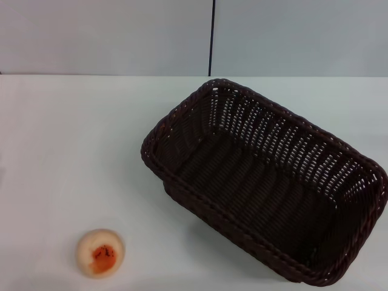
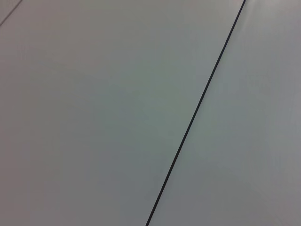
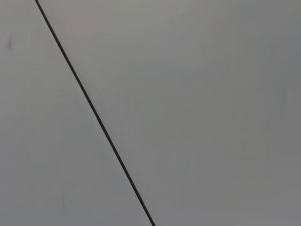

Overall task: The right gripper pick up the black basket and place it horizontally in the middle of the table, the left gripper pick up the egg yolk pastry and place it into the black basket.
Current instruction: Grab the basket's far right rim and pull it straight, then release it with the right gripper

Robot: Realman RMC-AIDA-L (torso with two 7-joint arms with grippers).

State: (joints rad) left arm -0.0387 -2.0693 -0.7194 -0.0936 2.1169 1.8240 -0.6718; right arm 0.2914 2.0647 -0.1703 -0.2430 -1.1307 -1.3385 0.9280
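The black basket [image 1: 267,182] stands on the white table [image 1: 79,139] at the right, turned at a slant, its open side up and nothing in it. The egg yolk pastry [image 1: 100,252] lies on the table at the near left, cream-coloured with an orange-red patch on top, well apart from the basket. Neither gripper shows in the head view. Both wrist views show only a plain grey wall with a thin dark seam [image 2: 197,108] [image 3: 94,110].
The grey wall with its vertical dark seam [image 1: 212,36] stands behind the table's far edge. Bare tabletop lies to the left of the basket and behind the pastry.
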